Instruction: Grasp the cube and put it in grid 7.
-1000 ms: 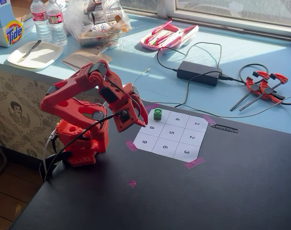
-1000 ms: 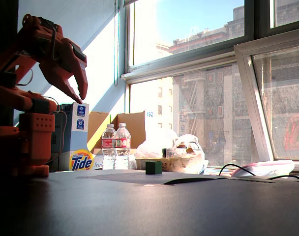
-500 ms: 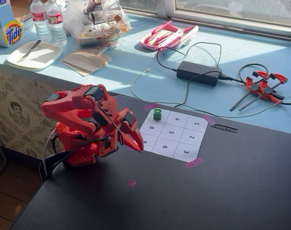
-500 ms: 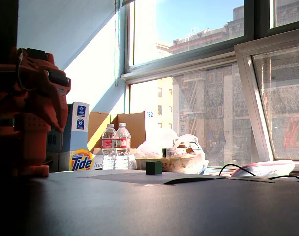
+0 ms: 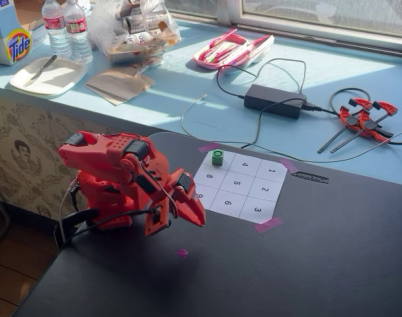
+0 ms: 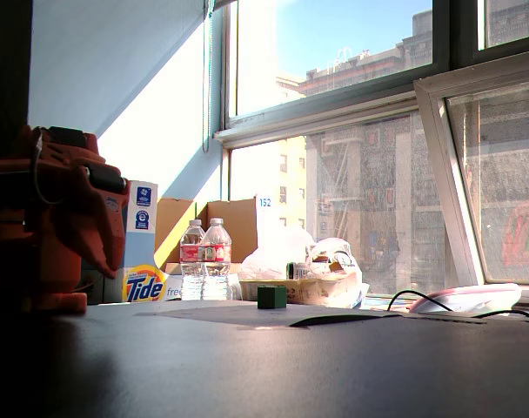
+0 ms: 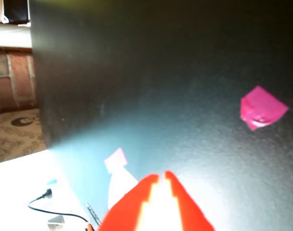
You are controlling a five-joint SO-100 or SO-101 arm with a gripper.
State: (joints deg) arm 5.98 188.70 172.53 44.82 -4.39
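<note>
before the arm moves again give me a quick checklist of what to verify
1. Cube on the grid sheet: ok, it sits in the corner cell beside 4 and 8; its numeral is hidden under it.
2. Cube released: ok, the end effector is apart from it, near the sheet's 9 corner.
3. End effector closed: ok, fingertips nearly touch in the wrist view.
4. Nothing in its grip: ok.
5. Cube square in its cell: cannot tell.
6. Path back clear: ok, only the purple tape spot lies near.
</note>
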